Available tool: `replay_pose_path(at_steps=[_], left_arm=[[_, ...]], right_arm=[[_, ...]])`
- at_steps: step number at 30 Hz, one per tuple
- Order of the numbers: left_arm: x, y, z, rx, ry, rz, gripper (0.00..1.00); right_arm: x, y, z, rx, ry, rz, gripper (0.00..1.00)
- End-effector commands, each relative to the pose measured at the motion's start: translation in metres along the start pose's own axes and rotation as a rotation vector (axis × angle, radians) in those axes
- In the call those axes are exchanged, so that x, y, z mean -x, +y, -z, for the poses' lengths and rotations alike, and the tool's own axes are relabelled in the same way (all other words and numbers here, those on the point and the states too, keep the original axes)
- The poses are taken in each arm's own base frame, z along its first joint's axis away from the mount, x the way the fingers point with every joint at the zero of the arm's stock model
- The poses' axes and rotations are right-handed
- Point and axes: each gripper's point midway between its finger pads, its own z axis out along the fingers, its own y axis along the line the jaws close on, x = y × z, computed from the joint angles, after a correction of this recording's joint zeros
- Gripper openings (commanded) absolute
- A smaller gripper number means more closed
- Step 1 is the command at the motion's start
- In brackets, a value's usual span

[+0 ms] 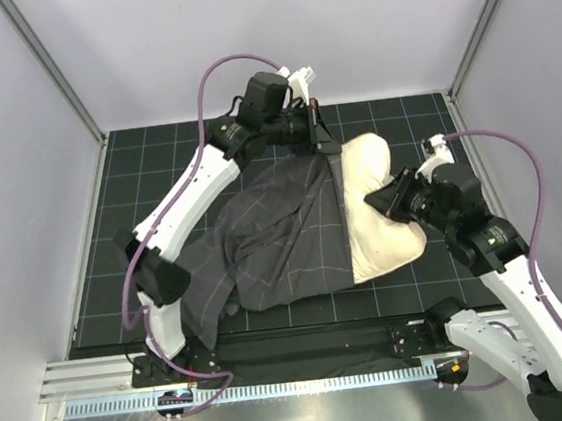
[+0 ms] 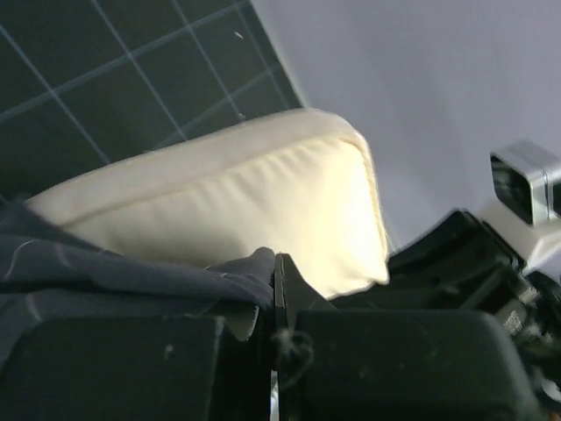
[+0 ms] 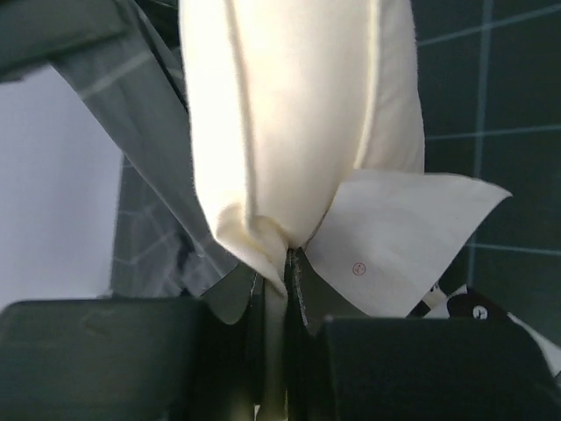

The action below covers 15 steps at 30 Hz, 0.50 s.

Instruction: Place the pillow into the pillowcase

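Observation:
The dark grey checked pillowcase point(image 1: 274, 241) is held up over the middle of the mat, covering the left part of the cream pillow point(image 1: 376, 205). The pillow's right part sticks out of the case. My left gripper point(image 1: 318, 131) is shut on the pillowcase's far edge point(image 2: 237, 272), holding it up just over the pillow point(image 2: 263, 202). At the pillow's right edge my right gripper point(image 1: 379, 200) is shut on a pinch of the cream fabric point(image 3: 272, 237). A white tag point(image 3: 403, 237) hangs from the pillow beside the right fingers.
The black gridded mat point(image 1: 155, 163) lies between the enclosure's pale walls, with a metal post point(image 1: 474, 39) at the back right. A metal rail point(image 1: 279, 384) runs along the near edge by the arm bases.

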Motion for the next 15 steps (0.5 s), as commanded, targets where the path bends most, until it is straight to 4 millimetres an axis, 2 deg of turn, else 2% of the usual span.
replay_pose_path(at_steps=[1,2,4,5,6,7,8,10,11,12,13,15], left_arm=[[0.041,0.010,-0.018,0.012,-0.097,-0.170,0.00],[0.034,0.018,-0.023,0.025,-0.059,-0.186,0.01],[0.022,0.018,-0.032,0.005,-0.012,-0.195,0.02],[0.016,0.017,-0.030,0.011,-0.004,-0.211,0.11],[0.008,0.018,-0.030,0.026,0.011,-0.254,0.20],[0.003,0.018,-0.026,0.062,0.005,-0.290,0.46],[-0.015,0.015,-0.020,0.143,-0.001,-0.335,0.55],[-0.034,0.013,-0.008,0.226,0.000,-0.431,0.72],[-0.055,0.012,0.004,0.282,0.008,-0.464,0.75],[-0.064,0.011,0.010,0.309,0.006,-0.479,0.76],[-0.085,0.016,0.023,0.347,0.024,-0.485,0.79],[-0.110,0.023,0.033,0.377,0.042,-0.474,0.80]], right_arm=[[-0.014,-0.017,-0.010,-0.041,-0.008,-0.068,0.04],[-0.023,-0.032,-0.015,-0.094,-0.004,-0.083,0.04],[-0.028,-0.048,-0.016,-0.153,-0.014,-0.121,0.04],[-0.024,-0.068,-0.016,-0.233,-0.081,-0.131,0.04],[-0.024,-0.074,-0.016,-0.246,-0.100,-0.134,0.04],[-0.021,-0.076,-0.017,-0.242,-0.122,-0.131,0.04],[-0.021,-0.081,-0.017,-0.257,-0.127,-0.129,0.04],[-0.020,-0.089,-0.016,-0.289,-0.124,-0.106,0.04],[-0.020,-0.093,-0.016,-0.313,-0.120,-0.098,0.04],[-0.021,-0.097,-0.016,-0.328,-0.111,-0.092,0.04],[-0.026,-0.101,-0.018,-0.332,-0.085,-0.073,0.04],[-0.035,-0.105,-0.020,-0.339,-0.056,-0.069,0.04]])
